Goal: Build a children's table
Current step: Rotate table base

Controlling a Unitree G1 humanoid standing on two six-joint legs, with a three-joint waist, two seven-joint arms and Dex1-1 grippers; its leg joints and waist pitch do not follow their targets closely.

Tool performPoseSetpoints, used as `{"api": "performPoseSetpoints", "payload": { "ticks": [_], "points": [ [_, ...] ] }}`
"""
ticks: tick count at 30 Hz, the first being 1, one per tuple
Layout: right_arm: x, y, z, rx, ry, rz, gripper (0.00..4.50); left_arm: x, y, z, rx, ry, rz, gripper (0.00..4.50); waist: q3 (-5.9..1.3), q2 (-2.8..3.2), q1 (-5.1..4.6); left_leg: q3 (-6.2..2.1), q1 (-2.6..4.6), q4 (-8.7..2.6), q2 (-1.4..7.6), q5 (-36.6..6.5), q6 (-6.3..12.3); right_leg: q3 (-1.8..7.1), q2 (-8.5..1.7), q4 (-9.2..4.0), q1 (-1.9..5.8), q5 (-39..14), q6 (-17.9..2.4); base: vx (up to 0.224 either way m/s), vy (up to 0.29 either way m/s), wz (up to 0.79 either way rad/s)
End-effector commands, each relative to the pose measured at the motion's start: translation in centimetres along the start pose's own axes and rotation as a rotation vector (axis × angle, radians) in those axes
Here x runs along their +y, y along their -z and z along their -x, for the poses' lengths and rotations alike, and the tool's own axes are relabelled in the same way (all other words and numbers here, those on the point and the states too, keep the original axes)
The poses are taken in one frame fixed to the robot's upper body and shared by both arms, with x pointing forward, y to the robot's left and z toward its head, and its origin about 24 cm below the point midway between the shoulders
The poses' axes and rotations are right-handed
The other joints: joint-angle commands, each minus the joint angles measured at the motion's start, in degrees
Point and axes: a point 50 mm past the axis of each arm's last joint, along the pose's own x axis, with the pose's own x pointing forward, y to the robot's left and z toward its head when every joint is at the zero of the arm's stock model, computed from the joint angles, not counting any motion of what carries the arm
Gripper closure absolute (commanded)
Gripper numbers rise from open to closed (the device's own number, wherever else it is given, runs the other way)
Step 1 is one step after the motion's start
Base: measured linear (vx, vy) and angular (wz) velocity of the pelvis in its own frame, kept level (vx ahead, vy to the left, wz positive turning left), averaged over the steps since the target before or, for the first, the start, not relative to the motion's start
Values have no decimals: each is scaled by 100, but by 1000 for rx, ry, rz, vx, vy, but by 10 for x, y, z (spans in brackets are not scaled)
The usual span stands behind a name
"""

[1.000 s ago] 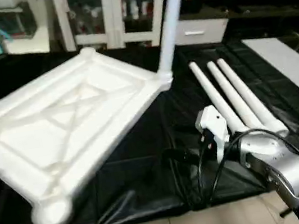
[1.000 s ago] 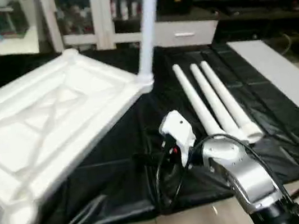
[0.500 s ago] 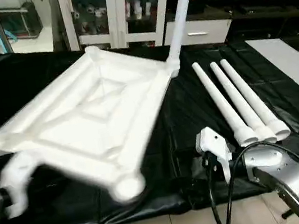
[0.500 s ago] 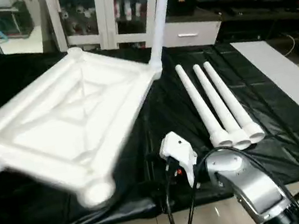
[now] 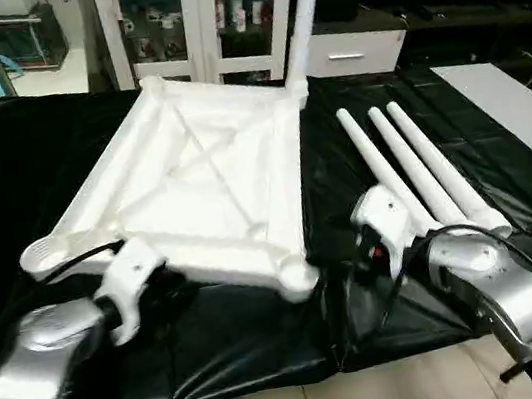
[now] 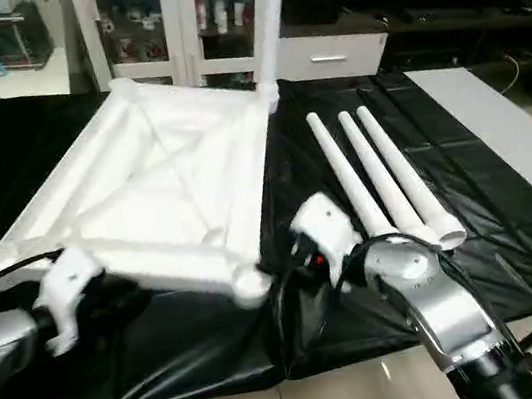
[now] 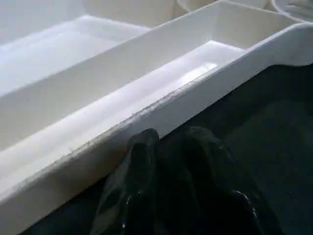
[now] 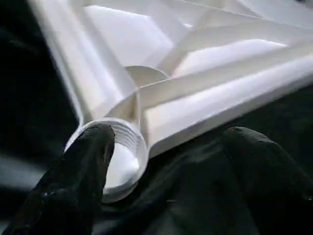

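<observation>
A large white plastic rectangular table top (image 5: 206, 194) lies upside down on a black sheet (image 5: 248, 344) spread over a table, filling the centre and upper left of the head view; its X-shaped ribs face up, and a round socket sits at each rounded corner. One long white tapered leg (image 5: 301, 7) already stands upright in the far corner socket, at the top centre of the frame; three more white tapered plastic legs (image 5: 414, 176) lie side by side on the sheet to the right of the top, touching one another.

The left gripper (image 7: 181, 161) sits at the lower left, at the near long edge of the top; its black jaws stand close together against the rim's outer wall, and I cannot tell whether they pinch anything. The right gripper (image 8: 161, 161), lower centre-right, has its jaws apart to the right of the near corner socket (image 8: 120, 156), which shows screw threads at its mouth; one finger (image 8: 80, 171) is just beside or touching it.

The top looks light for its size, hollow moulded plastic, stiff thanks to the ribs yet likely to flex a little when lifted by one edge; its smooth glossy skin will probably slide easily on the slick sheet and in the jaws. The raised rim and the ribs seem the surest places to grip; the bare corner sockets should stay clear for the legs. The legs look light and rigid, likely to roll; best held near the thick threaded end.
</observation>
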Motion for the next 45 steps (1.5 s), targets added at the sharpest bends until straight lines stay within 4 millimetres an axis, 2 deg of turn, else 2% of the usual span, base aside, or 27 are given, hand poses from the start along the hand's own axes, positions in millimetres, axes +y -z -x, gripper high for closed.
{"api": "performPoseSetpoints", "payload": {
  "ticks": [1,5,6,7,8,9,11,13,16,17,21,23,24,25,27,28,29,30,31,32,33,36,37,38,41,42,45],
  "points": [
    [-9,-5,1,-24,58,13,65,1,-18,-8,-75,-33,-63,324,-335,166,-22,-31,55,-463,136,-1306,-258,277,-319,-391,214,-1110,-791,0,0,0],
    [-8,-11,0,-61,47,5,65,-3,-30,-12,-136,-7,-75,324,-352,161,-33,-29,30,-442,135,-1006,-185,275,-310,-340,252,-720,-857,0,0,0],
    [-6,-15,3,-89,10,0,65,-18,-37,-1,-149,192,-71,324,-352,169,-34,-30,39,-442,138,-1002,-182,272,-309,-328,254,-675,-880,0,0,0],
    [-6,-15,3,-89,10,0,65,-18,-37,-1,-149,192,-71,324,-361,176,-23,-27,59,-437,138,-975,-190,275,-327,-313,252,-650,-913,0,0,0],
    [-5,-16,5,-100,-8,-1,65,-25,-42,9,-150,304,-53,304,-345,170,-48,-22,30,-453,146,-928,-176,274,-298,-301,252,-544,-977,0,0,0],
    [-5,-16,6,-102,-11,-1,65,-26,-43,10,-151,321,-51,295,-349,181,-52,-14,58,-444,145,-941,-190,271,-291,-277,242,-478,-1043,0,0,0],
    [-6,-16,10,-108,-43,0,65,-25,-55,14,-170,361,-76,290,-325,152,-68,10,54,-443,130,-994,-164,274,-272,-292,233,-549,-1061,0,0,0],
    [-6,-17,11,-107,-57,1,65,-24,-61,12,-185,368,-106,276,-305,164,-46,21,79,-444,129,-1155,-131,284,-281,-345,213,-868,-1001,0,0,0],
    [-8,-16,19,-77,-111,26,65,-15,-78,-3,-236,332,-195,248,-283,154,-30,-2,73,-468,128,-1368,-149,280,-294,-422,219,-1424,-812,0,0,0],
    [-9,-16,24,-50,-146,37,65,-10,-85,-11,-247,319,-231,243,-292,151,-6,16,133,-437,124,-1473,-143,285,-291,-460,174,-1548,-741,0,0,0],
    [-10,-13,35,8,-219,62,65,-5,-91,-26,-233,333,-268,216,-336,143,-9,-39,9,-440,130,-1145,-139,274,-339,-396,295,-1306,-654,0,0,0],
    [-11,-13,38,22,-228,64,65,-5,-90,-31,-218,352,-272,200,-346,130,-44,-45,-22,-433,128,-1096,-132,266,-346,-388,307,-1300,-686,0,0,0],
    [-13,-14,44,46,-236,76,65,-4,-85,-45,-169,385,-291,200,-346,198,-50,-24,26,-413,115,-1093,-94,276,-329,-436,258,-1245,-730,0,0,0],
    [-15,-14,46,54,-234,83,65,-3,-83,-52,-144,398,-301,171,-351,165,-54,-1,58,-390,97,-1096,-40,280,-302,-454,240,-1194,-739,0,0,0],
    [-17,-16,48,55,-223,94,65,-4,-81,-58,-110,417,-319,163,-384,170,-17,-22,10,-383,123,-787,23,280,-336,-345,300,-595,-925,0,0,0],
    [-17,-17,49,54,-219,96,65,-3,-80,-62,-91,431,-323,152,-380,166,-25,-25,-3,-384,122,-762,29,274,-331,-336,308,-570,-949,0,0,0],
    [-18,-18,50,53,-212,100,65,-2,-77,-67,-56,446,-339,139,-404,243,-22,-13,39,-364,121,-731,37,275,-329,-329,290,-416,-1032,0,0,0],
    [-19,-19,52,55,-209,102,65,0,-75,-71,-28,448,-366,128,-394,220,-25,-4,35,-360,106,-721,85,273,-304,-345,291,-328,-1082,0,0,0],
    [-19,-19,52,56,-209,102,65,0,-75,-72,-23,449,-370,128,-398,244,-9,-14,40,-361,114,-745,78,274,-324,-329,303,-310,-1118,0,0,0],
    [-18,-19,52,57,-209,103,65,1,-75,-73,-18,451,-374,115,-396,226,-1,-18,34,-369,132,-776,82,274,-343,-325,316,-316,-1163,0,0,0],
    [-18,-20,54,62,-209,107,65,2,-73,-77,4,452,-402,107,-390,259,2,-19,39,-373,140,-845,67,272,-351,-329,311,-355,-1213,0,0,0],
    [-16,-19,56,71,-215,106,65,3,-72,-84,35,461,-430,76,-374,235,18,-15,32,-373,129,-960,96,279,-363,-374,324,-623,-1165,0,0,0],
    [-15,-18,56,73,-218,105,65,2,-71,-86,48,464,-438,76,-379,242,22,-17,33,-372,135,-975,98,279,-371,-372,329,-693,-1157,0,0,0],
    [-14,-18,56,75,-220,105,65,2,-71,-88,56,465,-443,105,-380,240,24,-17,32,-370,135,-954,107,280,-373,-374,329,-704,-1154,0,0,0],
    [-13,-18,55,77,-225,105,65,4,-70,-92,77,440,-465,114,-381,258,37,-25,32,-371,148,-960,118,278,-389,-380,326,-783,-1164,0,0,0],
    [-13,-18,55,78,-228,104,65,5,-70,-93,81,439,-465,144,-380,261,41,-27,37,-371,151,-967,115,276,-392,-383,322,-796,-1168,0,0,0],
    [-12,-18,54,79,-232,103,65,5,-70,-94,89,437,-452,162,-390,257,39,-26,37,-369,151,-902,130,275,-385,-359,322,-643,-1221,0,0,0]
  ]
}}
